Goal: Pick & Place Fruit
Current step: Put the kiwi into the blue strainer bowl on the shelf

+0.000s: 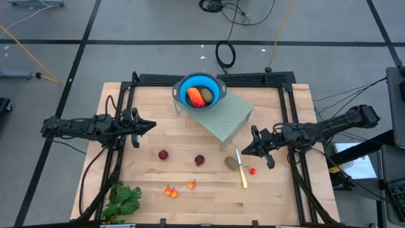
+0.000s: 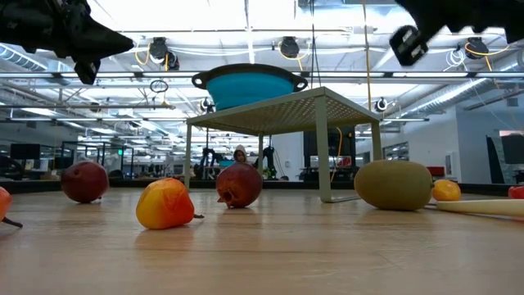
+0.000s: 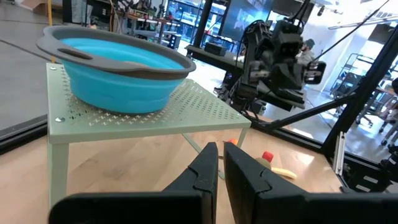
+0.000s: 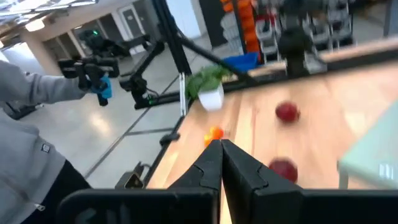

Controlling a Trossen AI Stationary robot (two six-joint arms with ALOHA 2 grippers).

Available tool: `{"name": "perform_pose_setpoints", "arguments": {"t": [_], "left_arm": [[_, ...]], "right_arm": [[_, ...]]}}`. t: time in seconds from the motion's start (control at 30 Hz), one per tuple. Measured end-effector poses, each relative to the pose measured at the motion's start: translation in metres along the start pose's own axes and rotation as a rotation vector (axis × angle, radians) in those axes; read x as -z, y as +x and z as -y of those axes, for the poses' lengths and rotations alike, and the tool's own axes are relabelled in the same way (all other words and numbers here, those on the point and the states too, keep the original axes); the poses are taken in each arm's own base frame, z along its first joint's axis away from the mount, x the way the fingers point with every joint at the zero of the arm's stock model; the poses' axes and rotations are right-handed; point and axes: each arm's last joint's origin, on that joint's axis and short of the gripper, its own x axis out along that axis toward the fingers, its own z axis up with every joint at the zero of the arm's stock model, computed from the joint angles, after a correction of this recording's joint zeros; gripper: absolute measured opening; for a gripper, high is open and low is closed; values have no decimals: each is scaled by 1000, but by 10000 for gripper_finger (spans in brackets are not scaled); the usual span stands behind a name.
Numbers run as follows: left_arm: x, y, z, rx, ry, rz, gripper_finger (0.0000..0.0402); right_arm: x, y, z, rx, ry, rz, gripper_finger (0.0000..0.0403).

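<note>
1. Nearest the low camera, small orange-red toy bits (image 1: 171, 190) lie on the wooden table (image 1: 278, 196).
2. Left gripper (image 1: 149, 124), fingers pressed together, hovers empty.
3. Two dark red balls (image 1: 163, 154) and an olive-brown oval (image 1: 231, 163) await picking; two pieces sit in the blue collapsible bowl (image 1: 215, 85) on the green perforated stand (image 1: 231, 117).
4. A yellow-handled knife (image 1: 242, 170) crowds the oval.
5. Right gripper (image 1: 244, 149), closed and empty, must open first.

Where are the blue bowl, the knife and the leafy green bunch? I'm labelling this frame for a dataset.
blue bowl (image 1: 214, 95): high view, on its blue inner wall beside the fruit.
knife (image 1: 240, 167): high view, middle of the knife.
leafy green bunch (image 1: 124, 199): high view, centre of the leaves.
</note>
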Motion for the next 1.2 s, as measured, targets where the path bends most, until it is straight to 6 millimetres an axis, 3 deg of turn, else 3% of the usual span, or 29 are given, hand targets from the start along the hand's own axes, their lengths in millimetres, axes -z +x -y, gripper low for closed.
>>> {"name": "perform_pose_setpoints", "arguments": {"t": [0.23,0.53,0.9,1.07,1.2], "left_arm": [[0,0,0,0,42,-1,26],[0,0,0,1,38,0,26],[0,0,0,1,41,-1,26],[0,0,0,2,41,-1,26],[0,0,0,3,41,-1,26]], "right_arm": [[22,-2,7,7,142,-36,0],[37,-6,13,-8,119,24,3],[35,-6,14,35,44,52,1],[18,-1,8,33,-26,63,1],[5,8,4,66,-44,-44,1]]}}
